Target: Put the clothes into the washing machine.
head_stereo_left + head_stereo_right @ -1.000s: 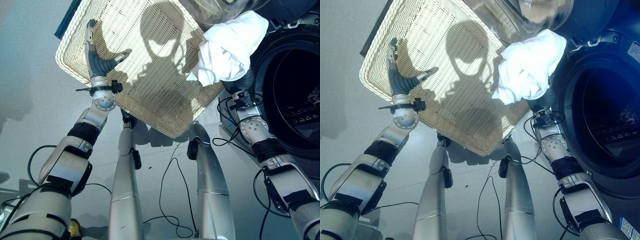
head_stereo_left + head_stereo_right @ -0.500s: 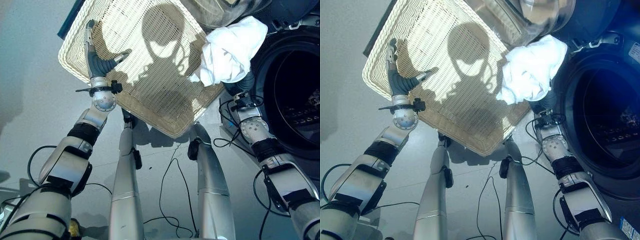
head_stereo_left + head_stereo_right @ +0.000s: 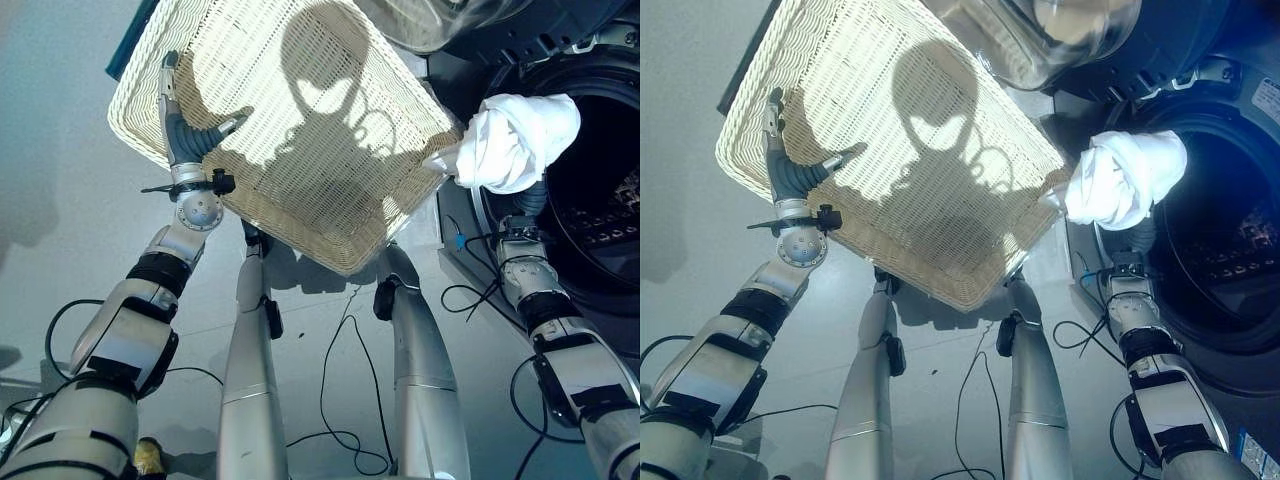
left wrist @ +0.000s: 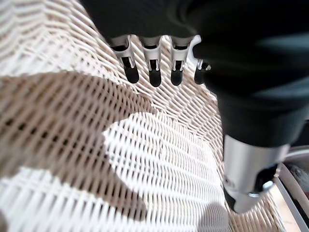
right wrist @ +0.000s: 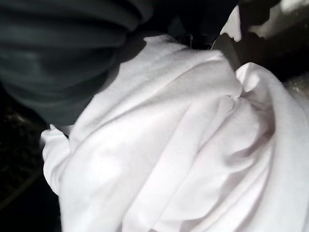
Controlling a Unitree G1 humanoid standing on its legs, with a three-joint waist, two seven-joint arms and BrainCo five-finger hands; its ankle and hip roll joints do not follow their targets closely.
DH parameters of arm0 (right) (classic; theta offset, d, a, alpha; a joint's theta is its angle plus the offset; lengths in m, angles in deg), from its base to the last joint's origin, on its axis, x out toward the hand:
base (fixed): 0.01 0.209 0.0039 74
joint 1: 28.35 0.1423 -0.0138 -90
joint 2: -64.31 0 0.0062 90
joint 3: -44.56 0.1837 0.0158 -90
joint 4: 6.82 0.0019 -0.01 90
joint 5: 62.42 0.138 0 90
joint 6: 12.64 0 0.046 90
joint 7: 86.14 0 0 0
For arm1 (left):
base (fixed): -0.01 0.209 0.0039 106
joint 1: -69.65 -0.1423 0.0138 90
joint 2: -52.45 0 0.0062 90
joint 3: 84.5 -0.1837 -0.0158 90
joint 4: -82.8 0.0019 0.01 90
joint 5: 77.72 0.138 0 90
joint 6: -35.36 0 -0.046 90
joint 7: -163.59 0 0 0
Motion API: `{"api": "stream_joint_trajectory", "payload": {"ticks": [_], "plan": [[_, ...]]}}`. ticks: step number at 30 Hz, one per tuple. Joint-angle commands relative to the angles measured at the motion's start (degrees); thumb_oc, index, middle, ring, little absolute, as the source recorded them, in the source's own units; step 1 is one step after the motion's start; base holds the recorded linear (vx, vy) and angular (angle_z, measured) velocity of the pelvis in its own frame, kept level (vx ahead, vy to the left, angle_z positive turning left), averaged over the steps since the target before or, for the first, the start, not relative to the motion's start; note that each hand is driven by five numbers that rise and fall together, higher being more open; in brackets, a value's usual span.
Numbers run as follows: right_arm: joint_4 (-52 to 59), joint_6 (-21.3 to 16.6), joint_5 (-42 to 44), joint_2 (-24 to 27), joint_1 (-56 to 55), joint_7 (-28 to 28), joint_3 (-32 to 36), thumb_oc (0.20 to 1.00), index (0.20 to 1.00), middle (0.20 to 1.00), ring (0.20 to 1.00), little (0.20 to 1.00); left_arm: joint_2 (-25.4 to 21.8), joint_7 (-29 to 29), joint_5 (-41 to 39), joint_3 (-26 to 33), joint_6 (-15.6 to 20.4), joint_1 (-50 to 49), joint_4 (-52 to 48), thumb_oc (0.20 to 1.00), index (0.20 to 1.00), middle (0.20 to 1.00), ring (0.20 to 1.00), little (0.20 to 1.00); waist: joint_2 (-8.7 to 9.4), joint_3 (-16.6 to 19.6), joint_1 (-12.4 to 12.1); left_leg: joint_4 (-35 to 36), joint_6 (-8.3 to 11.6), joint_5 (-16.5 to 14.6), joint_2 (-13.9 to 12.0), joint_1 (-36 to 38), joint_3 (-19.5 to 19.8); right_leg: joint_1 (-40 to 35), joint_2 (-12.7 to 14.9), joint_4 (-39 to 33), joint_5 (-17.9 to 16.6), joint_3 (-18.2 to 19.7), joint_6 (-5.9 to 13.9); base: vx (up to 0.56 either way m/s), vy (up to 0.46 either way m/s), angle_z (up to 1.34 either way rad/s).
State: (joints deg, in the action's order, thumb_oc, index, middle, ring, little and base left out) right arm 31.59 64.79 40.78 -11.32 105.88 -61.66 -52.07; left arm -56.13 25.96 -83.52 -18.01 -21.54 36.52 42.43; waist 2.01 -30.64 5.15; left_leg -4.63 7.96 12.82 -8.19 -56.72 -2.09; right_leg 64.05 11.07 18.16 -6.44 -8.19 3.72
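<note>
We saw one white cloth (image 3: pixel 515 142) bunched over our right hand (image 3: pixel 529 196), grip unclear, at one washer (image 3: pixel 600 200) opening; left hand (image 3: pixel 180 125) relaxed over one basket (image 3: pixel 330 170).

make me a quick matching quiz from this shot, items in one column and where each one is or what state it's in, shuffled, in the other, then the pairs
Items
1. white cloth
2. wicker basket
3. left hand
4. washing machine drum opening

Place or state
A. dark and round, at the scene's right edge
B. open, fingers straight over the weave near the basket's rim
C. bunched above the right arm, at the drum's mouth, past the basket's corner
D. pale, woven, nothing lying in it

Pairs: 1-C, 2-D, 3-B, 4-A
</note>
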Motion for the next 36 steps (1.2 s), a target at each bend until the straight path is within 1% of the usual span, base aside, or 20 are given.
{"api": "stream_joint_trajectory", "payload": {"ticks": [1,4,5,6,7,8,11,12,13,14,15,17,18,22,23,27,31,32,33,36], "plan": [[0.4,-5.1,3.7,4.2,-2.8,-1.5,4.0,0.2,0.2,0.2,0.2,0.2,-0.8,1.7,-0.9,1.4,3.8,1.1,-0.4,1.0,1.0,1.0,1.0,1.0,0.52,0.8,-1.0,-4.1,2.75,-3.3,-1.7,-1.7,0.7,-3.7,1.2,-7.3,-6.2,0.6,9.69,0.0,-0.001,-0.03],[-1.5,-8.4,5.9,4.4,-2.7,-6.1,6.2,0.2,0.2,0.2,0.2,0.2,-0.7,1.9,-0.8,1.2,3.9,1.1,-0.1,1.0,1.0,1.0,1.0,1.0,0.44,0.8,-1.0,-4.0,2.74,-3.4,-1.7,-1.8,0.6,-3.6,1.1,-7.3,-6.2,0.7,9.72,0.0,0.0,-0.01],[-1.5,-8.4,5.9,4.4,-2.7,-6.1,6.2,0.2,0.2,0.2,0.2,0.2,-0.7,1.9,-0.8,1.2,3.9,1.1,-0.1,1.0,1.0,1.0,1.0,1.0,0.44,0.8,-1.0,-4.0,2.74,-3.4,-1.7,-1.8,0.6,-3.6,1.1,-7.3,-6.2,0.7,9.72,0.0,0.0,0.0],[-2.6,-10.8,5.8,4.8,-2.7,-10.4,7.3,0.2,0.2,0.2,0.2,0.2,-0.8,2.0,-0.9,0.8,3.6,1.3,-0.1,1.0,1.0,1.0,1.0,1.0,0.44,0.8,-0.9,-4.1,2.76,-3.5,-1.6,-1.7,0.7,-3.7,1.0,-7.4,-6.3,0.8,9.74,0.0,0.0,0.0],[-2.7,-11.3,5.4,4.8,-2.7,-11.4,7.5,0.2,0.2,0.2,0.2,0.2,-0.7,2.1,-0.9,0.8,3.5,1.3,-0.1,1.0,1.0,1.0,1.0,1.0,0.43,0.8,-0.9,-4.1,2.76,-3.5,-1.6,-1.7,0.7,-3.7,0.9,-7.4,-6.3,0.8,9.74,0.0,0.0,0.0],[-4.1,-11.7,2.6,5.2,-2.4,-17.4,8.1,0.2,0.2,0.2,0.2,0.2,-0.8,2.3,-0.9,0.4,3.3,1.5,0.0,1.0,1.0,1.0,1.0,1.0,0.42,0.8,-0.9,-4.3,2.82,-3.6,-1.7,-1.7,0.7,-3.7,0.9,-7.3,-6.3,0.8,9.76,0.0,0.0,0.0],[-5.2,-12.2,-0.8,6.0,-1.5,-22.6,8.8,0.2,0.2,0.2,0.2,0.2,-0.7,2.4,-1.1,-0.1,2.9,2.1,0.2,1.0,1.0,1.0,1.0,1.0,0.36,0.8,-0.9,-4.2,2.78,-3.6,-1.7,-1.6,0.7,-3.9,0.9,-7.4,-6.5,0.8,9.81,0.0,0.0,0.0],[-5.2,-12.2,-0.8,6.0,-1.5,-22.6,8.8,0.2,0.2,0.2,0.2,0.2,-0.7,2.4,-1.1,-0.1,2.9,2.1,0.2,1.0,1.0,1.0,1.0,1.0,0.36,0.8,-0.9,-4.2,2.78,-3.6,-1.7,-1.6,0.7,-3.9,0.9,-7.4,-6.5,0.8,9.81,0.01,-0.043,-0.03],[-7.4,-11.9,-5.0,8.2,0.5,-31.4,8.0,0.2,0.2,0.2,0.2,0.2,-0.7,2.8,-1.1,-1.1,2.1,3.0,0.0,1.0,1.0,1.0,1.0,1.0,0.4,0.8,-1.1,-4.3,2.69,-3.7,-1.5,-1.9,1.0,-3.8,1.0,-7.6,-6.7,0.7,9.84,0.01,-0.063,-0.02],[-8.1,-10.8,-6.4,9.4,1.3,-35.2,7.9,0.2,0.2,0.2,0.2,0.2,-0.9,2.8,-1.2,-1.5,2.0,3.2,0.0,1.0,1.0,1.0,1.0,1.0,0.46,0.8,-1.2,-4.3,2.67,-3.7,-1.5,-1.9,1.2,-3.8,1.1,-7.7,-6.8,0.6,9.89,0.01,-0.074,-0.03],[-8.5,-10.7,-6.3,9.9,1.5,-36.4,7.7,0.2,0.2,0.2,0.2,0.2,-1.0,2.7,-1.2,-1.6,1.9,3.2,-0.1,1.0,1.0,1.0,1.0,1.0,0.47,0.8,-1.2,-4.4,2.66,-3.7,-1.5,-1.9,1.3,-3.9,1.1,-7.8,-6.9,0.5,9.92,0.0,-0.072,-0.03],[-8.9,-11.5,-8.4,12.9,2.9,-44.7,7.3,0.2,0.2,0.2,0.2,0.2,-1.8,3.1,-0.9,-2.3,1.9,2.6,-0.8,1.0,1.0,1.0,1.0,1.0,0.87,0.8,-1.4,-4.5,2.67,-4.0,-1.5,-1.8,1.7,-4.2,1.1,-7.9,-7.0,0.0,9.98,0.0,-0.082,-0.04],[-8.9,-11.8,-8.4,13.5,3.1,-46.2,7.2,0.2,0.2,0.2,0.2,0.2,-2.0,3.3,-0.8,-2.4,1.7,2.4,-1.2,1.0,1.0,1.0,1.0,1.0,1.0,0.8,-1.4,-4.6,2.69,-4.1,-1.5,-1.8,1.8,-4.3,1.1,-7.9,-7.1,-0.1,9.97,-0.01,-0.071,-0.03],[-7.8,-15.6,-12.2,17.9,4.4,-58.4,6.6,0.2,0.2,0.2,0.2,0.2,-3.6,4.3,-0.3,-3.1,0.7,0.6,-4.3,1.0,1.0,1.0,1.0,1.0,1.97,0.8,-1.4,-4.4,2.66,-4.3,-1.7,-1.3,2.4,-5.1,0.7,-8.5,-7.2,-0.6,9.91,-0.01,-0.066,0.0],[-8.4,-15.6,-13.9,20.2,5.0,-63.4,6.8,0.2,0.2,0.2,0.2,0.2,-4.4,4.2,0.0,-3.0,0.5,0.0,-5.1,1.0,1.0,1.0,1.0,1.0,2.49,0.8,-1.5,-4.2,2.57,-4.4,-1.8,-1.1,2.7,-5.5,0.5,-8.7,-7.3,-0.8,9.93,-0.02,-0.079,0.03],[-10.6,-14.4,-15.1,23.0,5.8,-65.5,6.5,0.2,0.2,0.2,0.2,0.2,-5.3,3.5,-0.5,-3.3,0.5,0.3,-5.1,1.0,1.0,1.0,1.0,1.0,2.97,0.8,-1.5,-4.1,2.59,-4.3,-2.1,-0.9,3.0,-6.0,0.4,-8.8,-7.3,-1.1,9.96,0.0,-0.024,0.01],[-13.4,-11.3,-14.5,25.9,7.4,-65.5,5.4,0.2,0.2,0.2,0.2,0.2,-6.6,1.4,-2.1,-3.5,0.9,2.1,-3.1,1.0,1.0,1.0,1.0,1.0,3.42,0.8,-1.4,-4.1,2.42,-4.3,-2.1,-0.8,3.3,-6.1,0.4,-8.7,-7.2,-1.2,9.85,0.0,0.0,0.0],[-14.2,-10.0,-14.1,26.6,7.5,-65.1,5.0,0.853,0.853,0.853,0.853,0.853,-7.1,0.6,-2.7,-3.4,1.0,2.4,-2.6,1.0,1.0,1.0,1.0,1.0,3.45,0.8,-1.4,-4.1,2.42,-4.2,-2.1,-0.8,3.3,-6.2,0.3,-8.7,-7.2,-1.3,9.83,0.0,0.0,0.0],[-14.6,-8.6,-14.1,26.7,7.8,-64.6,4.4,1.0,1.0,1.0,1.0,1.0,-7.3,0.3,-3.2,-3.6,1.2,2.6,-2.3,1.0,1.0,1.0,1.0,1.0,3.38,0.8,-1.5,-4.0,2.38,-4.1,-2.0,-0.8,3.3,-6.3,0.4,-8.9,-7.3,-1.3,9.77,0.0,0.0,0.0],[-15.8,-7.2,-13.3,26.4,7.6,-63.5,3.5,1.0,1.0,1.0,1.0,1.0,-7.4,-0.1,-3.6,-4.0,1.6,2.9,-1.6,1.0,1.0,1.0,1.0,1.0,3.1,0.8,-1.6,-4.1,2.23,-4.2,-1.8,-0.9,3.5,-6.2,0.5,-8.9,-7.3,-1.3,9.74,0.0,0.0,0.0]]}}
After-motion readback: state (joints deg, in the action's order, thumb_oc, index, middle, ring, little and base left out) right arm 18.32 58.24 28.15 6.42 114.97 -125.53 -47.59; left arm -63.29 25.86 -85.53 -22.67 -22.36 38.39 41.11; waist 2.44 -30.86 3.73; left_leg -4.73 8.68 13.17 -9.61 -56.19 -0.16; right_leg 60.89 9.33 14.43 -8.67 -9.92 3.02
